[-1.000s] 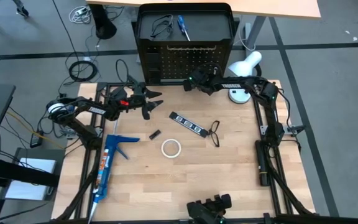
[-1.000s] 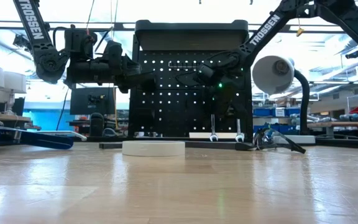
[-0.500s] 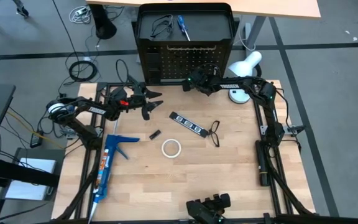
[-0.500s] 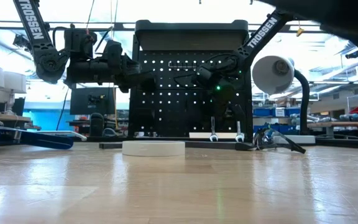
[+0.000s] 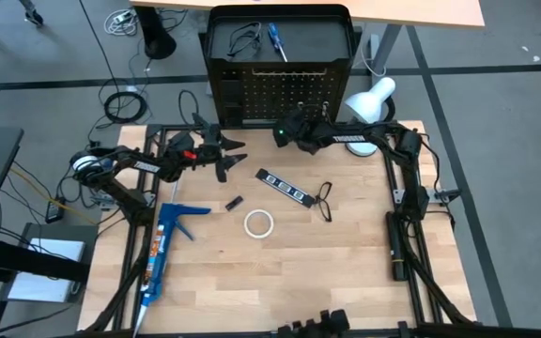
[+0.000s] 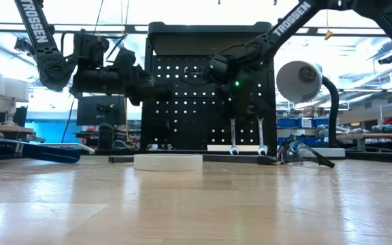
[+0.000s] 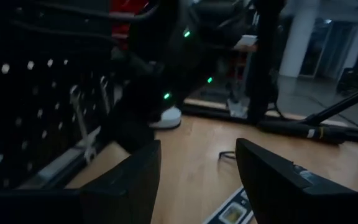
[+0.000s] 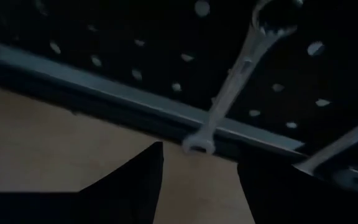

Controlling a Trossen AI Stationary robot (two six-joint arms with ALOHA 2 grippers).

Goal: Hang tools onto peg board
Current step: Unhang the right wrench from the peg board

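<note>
The black peg board (image 5: 280, 89) stands at the table's far edge. Two silver wrenches (image 6: 233, 135) (image 6: 261, 135) hang on its front; one also shows in the right wrist view (image 8: 229, 87), its ring end up on a peg. My right gripper (image 5: 287, 126) (image 8: 197, 186) is open and empty just in front of the board, in front of the left wrench. My left gripper (image 5: 236, 155) (image 7: 197, 180) is open and empty at the board's left front. On the table lie a black strip with white marks (image 5: 285, 186), a pair of black-framed glasses and a white tape ring (image 5: 258, 222).
A blue-handled screwdriver (image 5: 276, 41) and a wire loop (image 5: 242, 38) lie on the board's top shelf. A white desk lamp (image 5: 369, 99) stands at the far right. A blue caulk gun (image 5: 162, 244) lies at the left edge, and a small black piece (image 5: 235, 202) lies near the table's middle.
My right gripper has gone a little up and in toward the peg board, close to the two hanging wrenches, whose shafts now show in the low view.
</note>
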